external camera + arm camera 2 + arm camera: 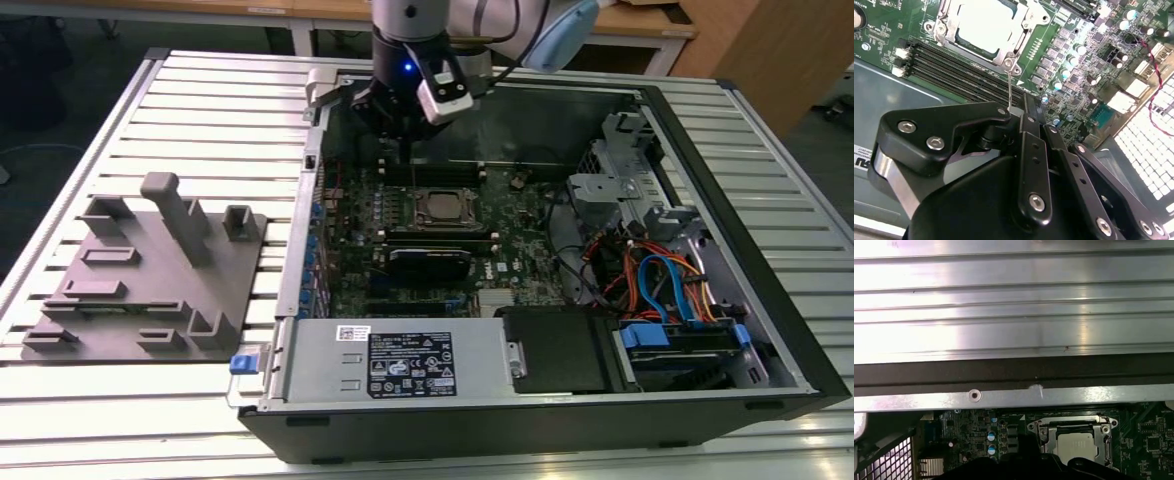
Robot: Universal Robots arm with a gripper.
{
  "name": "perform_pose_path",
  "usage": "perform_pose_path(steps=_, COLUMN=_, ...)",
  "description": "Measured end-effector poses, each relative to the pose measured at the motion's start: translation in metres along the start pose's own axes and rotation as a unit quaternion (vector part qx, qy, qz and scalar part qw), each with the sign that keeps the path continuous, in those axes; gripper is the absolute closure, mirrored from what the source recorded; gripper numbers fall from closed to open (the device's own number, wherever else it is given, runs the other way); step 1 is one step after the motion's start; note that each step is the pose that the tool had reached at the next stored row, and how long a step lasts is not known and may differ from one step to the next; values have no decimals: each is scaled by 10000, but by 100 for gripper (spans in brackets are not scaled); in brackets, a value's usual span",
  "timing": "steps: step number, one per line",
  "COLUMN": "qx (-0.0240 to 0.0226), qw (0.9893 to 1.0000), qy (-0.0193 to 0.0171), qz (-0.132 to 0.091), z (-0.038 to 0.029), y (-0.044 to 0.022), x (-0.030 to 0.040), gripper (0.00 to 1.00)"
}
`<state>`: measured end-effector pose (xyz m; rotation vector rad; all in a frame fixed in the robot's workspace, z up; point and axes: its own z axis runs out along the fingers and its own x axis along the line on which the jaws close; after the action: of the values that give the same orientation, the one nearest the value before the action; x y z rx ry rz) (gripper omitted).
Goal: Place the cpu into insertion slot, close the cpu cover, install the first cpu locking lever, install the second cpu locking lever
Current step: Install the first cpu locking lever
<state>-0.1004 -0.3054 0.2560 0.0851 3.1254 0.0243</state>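
The cpu (986, 22) lies flat in the insertion slot (438, 208) on the green board, its silver top showing through the window of the cpu cover (979, 50), which lies down over it. In the first wrist view the cpu (1079, 445) and cover (1074, 424) sit just inside the case wall. A thin wire locking lever (1009, 90) rises from the socket's corner. My gripper (1016, 114) is shut on the lever's upper end. In the exterior view the gripper (400, 135) hangs inside the case, just behind the socket.
The open computer case (727, 200) lies on a slatted metal table (200, 90). Long black memory slots (954, 65) run beside the socket. A black card (427, 262), power supply (387, 365) and cable bundle (654, 280) lie in the case. A grey fixture plate (147, 270) stands at the exterior view's left.
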Motion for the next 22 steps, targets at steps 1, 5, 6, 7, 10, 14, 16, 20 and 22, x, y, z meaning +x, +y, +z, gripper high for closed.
perform_pose_path(steps=1, qx=0, qw=10000, qy=0, qz=0, z=0, y=1, x=-5, gripper=90)
perform_pose_path(steps=5, qx=0, qw=10000, qy=0, qz=0, z=0, y=4, x=-22, gripper=90)
perform_pose_path(steps=6, qx=0, qw=10000, qy=0, qz=0, z=0, y=5, x=-26, gripper=90)
perform_pose_path(steps=7, qx=0, qw=10000, qy=0, qz=0, z=1, y=5, x=-27, gripper=90)
perform_pose_path(steps=10, qx=0, qw=10000, qy=0, qz=0, z=1, y=5, x=-30, gripper=90)
perform_pose_path(steps=14, qx=0, qw=10000, qy=0, qz=0, z=1, y=6, x=-43, gripper=90)
perform_pose_path(steps=16, qx=0, qw=10000, qy=0, qz=0, z=1, y=6, x=-53, gripper=90)
perform_pose_path(steps=20, qx=0, qw=10000, qy=0, qz=0, z=1, y=8, x=-81, gripper=90)
perform_pose_path(steps=22, qx=0, qw=10000, qy=0, qz=0, z=1, y=9, x=-99, gripper=90)
